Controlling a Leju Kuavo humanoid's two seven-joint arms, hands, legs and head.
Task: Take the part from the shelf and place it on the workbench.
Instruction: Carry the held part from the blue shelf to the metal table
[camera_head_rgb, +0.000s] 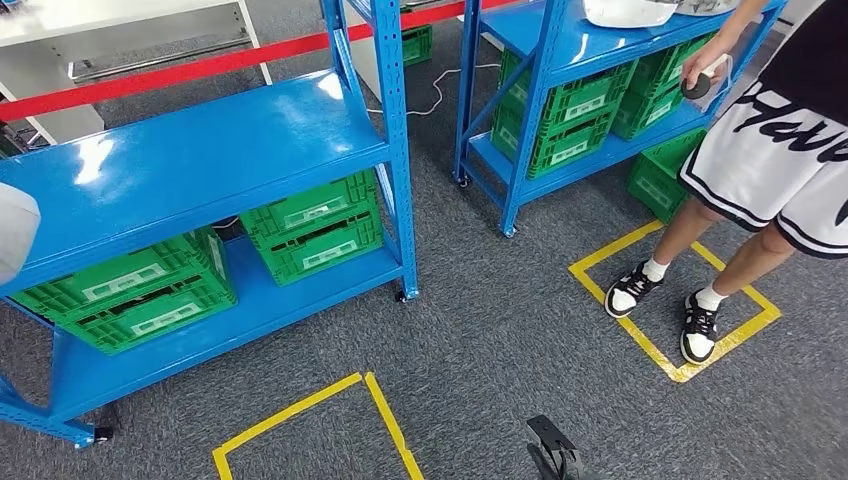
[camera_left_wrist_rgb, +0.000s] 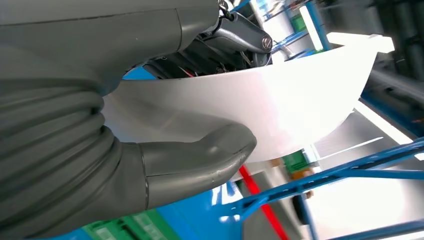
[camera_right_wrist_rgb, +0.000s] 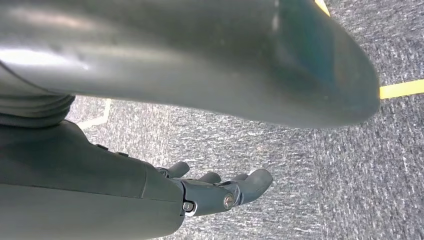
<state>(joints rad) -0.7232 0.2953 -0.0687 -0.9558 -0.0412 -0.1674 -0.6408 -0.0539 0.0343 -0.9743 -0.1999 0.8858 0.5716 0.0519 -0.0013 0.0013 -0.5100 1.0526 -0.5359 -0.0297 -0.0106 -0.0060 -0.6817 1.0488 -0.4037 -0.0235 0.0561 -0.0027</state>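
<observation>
The curved white plastic part (camera_left_wrist_rgb: 260, 105) sits in the left hand (camera_left_wrist_rgb: 165, 100) — the thick grey thumb (camera_left_wrist_rgb: 200, 160) presses one face while the darker fingers (camera_left_wrist_rgb: 235, 37) close on the opposite side, so the sheet runs between them. In the head view a pale sliver of it shows at the left edge (camera_head_rgb: 15, 232), beside the blue metal shelf (camera_head_rgb: 190, 160) with its green plastic crates (camera_head_rgb: 315, 228). The right hand (camera_right_wrist_rgb: 215, 187) hangs over grey carpet (camera_right_wrist_rgb: 300, 160), holding nothing, its fingers loosely apart. At the upper right a person (camera_head_rgb: 780, 150) stands inside a yellow tape square (camera_head_rgb: 740, 335).
</observation>
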